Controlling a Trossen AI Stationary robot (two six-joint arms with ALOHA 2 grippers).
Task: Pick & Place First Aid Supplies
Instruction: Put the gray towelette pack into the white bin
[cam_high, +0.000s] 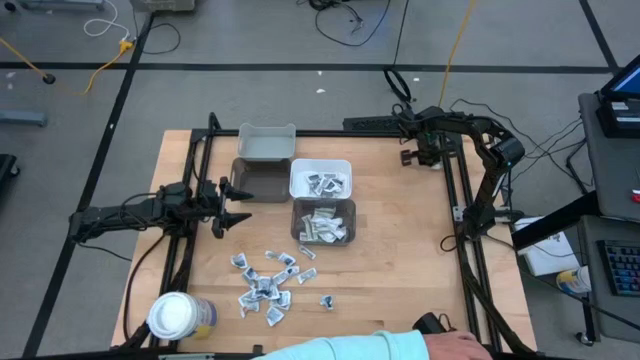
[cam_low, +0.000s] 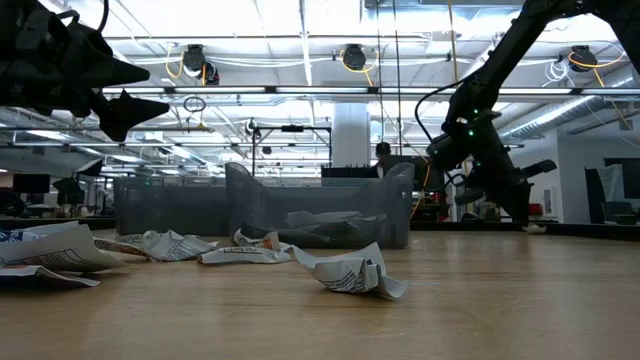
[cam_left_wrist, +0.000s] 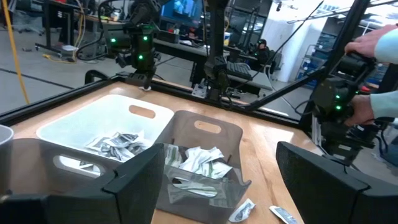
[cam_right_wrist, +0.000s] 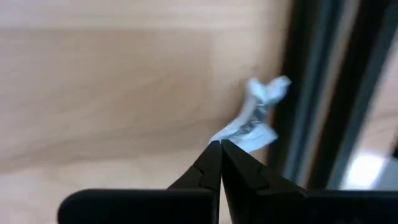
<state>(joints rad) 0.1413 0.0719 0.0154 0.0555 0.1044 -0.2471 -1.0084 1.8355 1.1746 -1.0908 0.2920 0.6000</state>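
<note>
first aid supplies: one crumpled packet (cam_right_wrist: 258, 115) lying at the right gripper (cam_right_wrist: 221, 144), far right table edge.
its jaws are closed on nothing, next to the packet beside the black frame rail (cam_right_wrist: 323, 93). more packets (cam_high: 268, 282) lie loose on the table (cam_high: 400, 250) and in the grey bin (cam_high: 322, 221) and white bin (cam_high: 320, 178). the left gripper (cam_high: 243, 203) hangs wide open beside the bins.

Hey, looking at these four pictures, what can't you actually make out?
- Right claw, right wrist view: shut tips by a blurred packet; whether it pinches it is unclear.
- High view: that claw sits at the table's far right corner, too small to show a packet.
- Print on the loose packets: too small in the high view.
- Grey bin, low view: its wall hides most contents.
</note>
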